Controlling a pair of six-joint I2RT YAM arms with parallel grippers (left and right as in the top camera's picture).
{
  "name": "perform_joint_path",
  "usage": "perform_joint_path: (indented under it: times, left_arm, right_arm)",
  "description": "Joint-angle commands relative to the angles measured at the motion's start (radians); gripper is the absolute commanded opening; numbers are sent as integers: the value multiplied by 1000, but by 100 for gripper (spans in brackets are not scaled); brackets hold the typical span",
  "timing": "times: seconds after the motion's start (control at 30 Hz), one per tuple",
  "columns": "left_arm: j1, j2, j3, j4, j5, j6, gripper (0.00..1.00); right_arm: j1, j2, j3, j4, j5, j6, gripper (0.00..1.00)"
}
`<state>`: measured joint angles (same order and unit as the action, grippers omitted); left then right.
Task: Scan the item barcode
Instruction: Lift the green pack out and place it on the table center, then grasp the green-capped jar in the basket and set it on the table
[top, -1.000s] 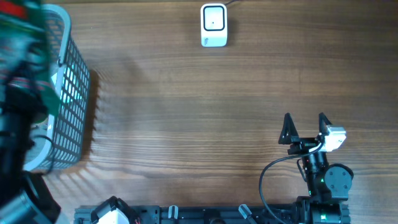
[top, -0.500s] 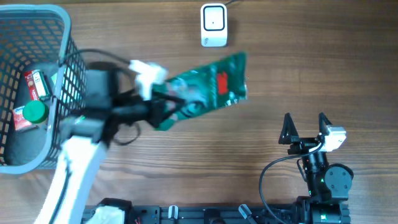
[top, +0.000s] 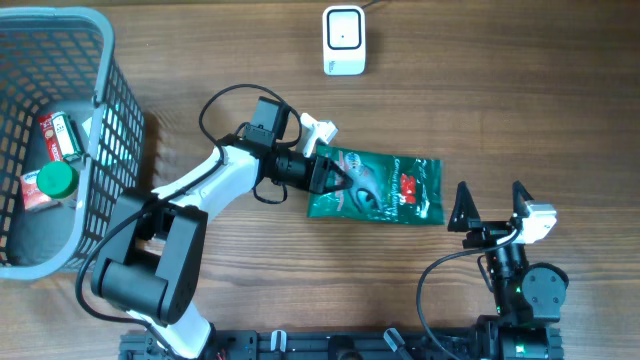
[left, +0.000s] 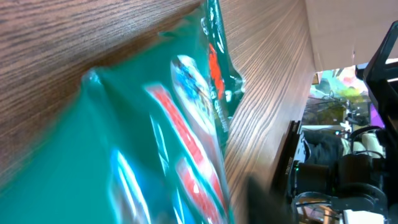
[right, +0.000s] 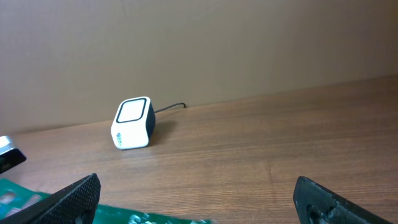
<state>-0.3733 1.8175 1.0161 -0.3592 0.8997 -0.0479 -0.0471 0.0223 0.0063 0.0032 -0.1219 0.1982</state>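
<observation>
Currently my left gripper (top: 328, 174) meets the glossy green foil pouch (top: 392, 190) lying on the wooden worktop (top: 500, 110); its grip I cannot tell. My right gripper (top: 490, 202) stands wide.

One green foil pouch (top: 375, 187) is counted on the single counter (top: 250, 120). One white barcode scanner (top: 343, 40) is seen, with one cable (right: 171, 107) attached to it. One grey wire basket (top: 115, 120) is found, and inside it two items are made out: one red and white carton (top: 57, 136) and one round green lid (top: 56, 179). A red piece beside the lid cannot be told apart as a separate thing. Two arms are counted, the left arm (top: 190, 190) and the right arm (top: 525, 285). Each is fitted with one hand, the left hand (top: 335, 180) and the right hand (top: 490, 195).
</observation>
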Motion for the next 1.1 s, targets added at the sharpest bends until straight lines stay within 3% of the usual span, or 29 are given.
perform_joint_path:
  times: [0.0, 0.07, 0.2, 0.3, 0.43, 0.5, 0.6, 0.8, 0.87, 1.07]
  left_arm:
    - [0, -60, -2, -4, -45, -62, 100]
    - [2, -129, 17, -38, -200, -155, 100]
    - [9, -315, 103, -193, -452, -171, 100]
    - [42, -504, 191, -291, -779, -309, 100]
    - [143, -718, 246, -296, -1082, -444, 100]
    - [270, -812, 248, -297, -1266, -564, 100]
    - [610, -853, 248, -296, -1154, -668, 100]
    - [1033, -690, 248, -326, -818, -686, 100]
    - [1090, -605, 248, -351, -796, -661, 100]
    - [1111, -393, 248, -364, -836, -404, 100]
  right_arm:
    - [5, -5, -1, 3, 14, 12, 100]
    - [5, -5, -1, 3, 14, 12, 100]
    - [5, -5, -1, 3, 14, 12, 100]
    - [5, -5, -1, 3, 14, 12, 100]
    - [5, -5, -1, 3, 14, 12, 100]
    - [5, -5, -1, 3, 14, 12, 100]
    - [5, -5, -1, 3, 14, 12, 100]
    - [5, -5, -1, 3, 14, 12, 100]
    - [5, -5, -1, 3, 14, 12, 99]
    - [5, -5, -1, 3, 14, 12, 100]
